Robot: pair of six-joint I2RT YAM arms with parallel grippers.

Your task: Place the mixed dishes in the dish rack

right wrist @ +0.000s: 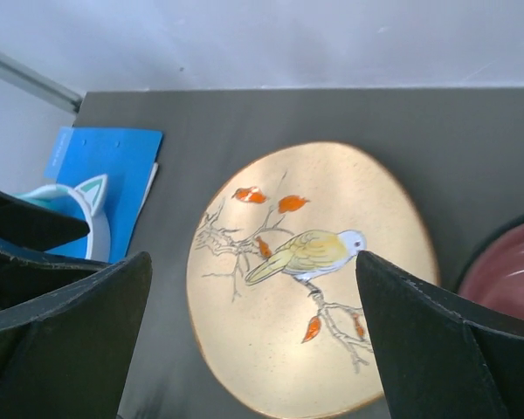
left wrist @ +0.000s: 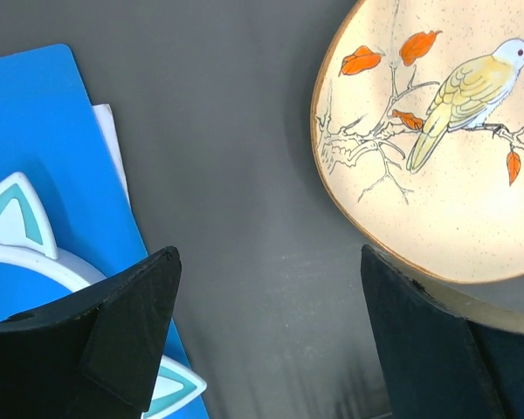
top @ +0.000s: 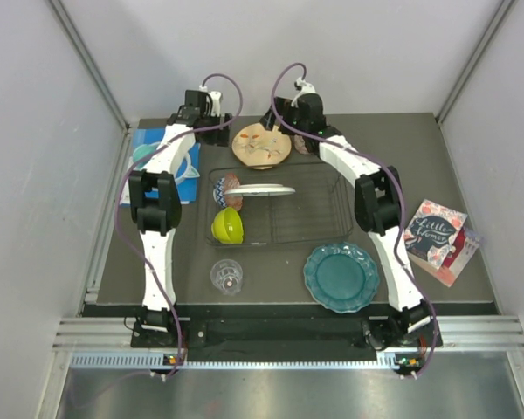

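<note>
The black wire dish rack (top: pixel 310 209) holds a white plate (top: pixel 260 190) on edge, a red-patterned bowl (top: pixel 224 192) and a lime-green bowl (top: pixel 228 226). The cream plate with a bird (top: pixel 261 146) lies flat behind the rack. It also shows in the left wrist view (left wrist: pixel 445 148) and the right wrist view (right wrist: pixel 306 279). My left gripper (left wrist: pixel 271 262) is open and empty over bare table, left of this plate. My right gripper (right wrist: pixel 253 262) is open and empty above the plate. A pink bowl (right wrist: pixel 511 271) shows partly to its right. The teal scalloped plate (top: pixel 341 277) and clear glass (top: pixel 227 276) sit in front of the rack.
Teal cat-ear headphones (left wrist: pixel 17 236) lie on a blue box (top: pixel 162 157) at the back left. A printed card (top: pixel 437 236) lies at the right edge. Grey walls close in the table at the back and on both sides.
</note>
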